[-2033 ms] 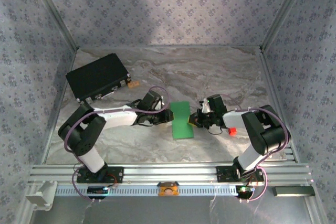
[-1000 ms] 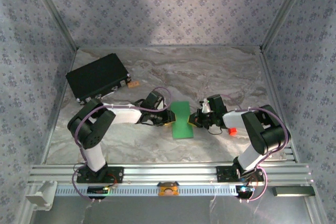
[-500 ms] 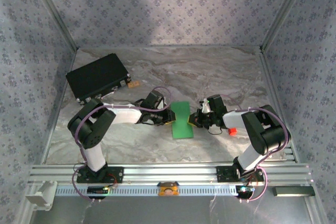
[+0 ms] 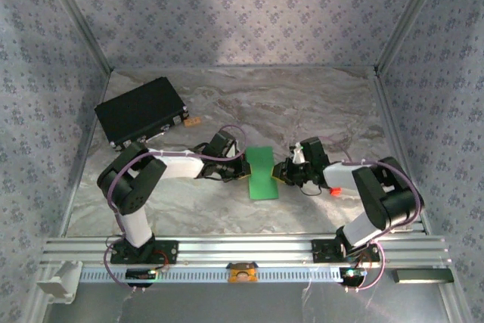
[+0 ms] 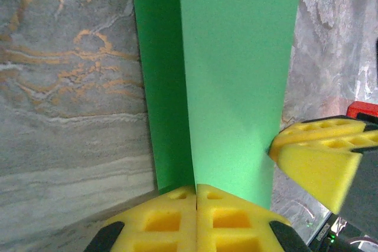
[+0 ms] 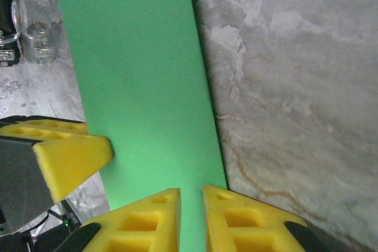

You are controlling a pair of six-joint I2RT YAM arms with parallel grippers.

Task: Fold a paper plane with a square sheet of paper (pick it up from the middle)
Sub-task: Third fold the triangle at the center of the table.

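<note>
Left gripper [image 5: 196, 190], moved in, pinches the square sheet of paper [image 4: 261, 174]; right gripper [image 6: 192, 198] pads slightly apart, hiding its edge

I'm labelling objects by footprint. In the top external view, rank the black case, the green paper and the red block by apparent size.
1. black case
2. green paper
3. red block, clearly smallest
</note>
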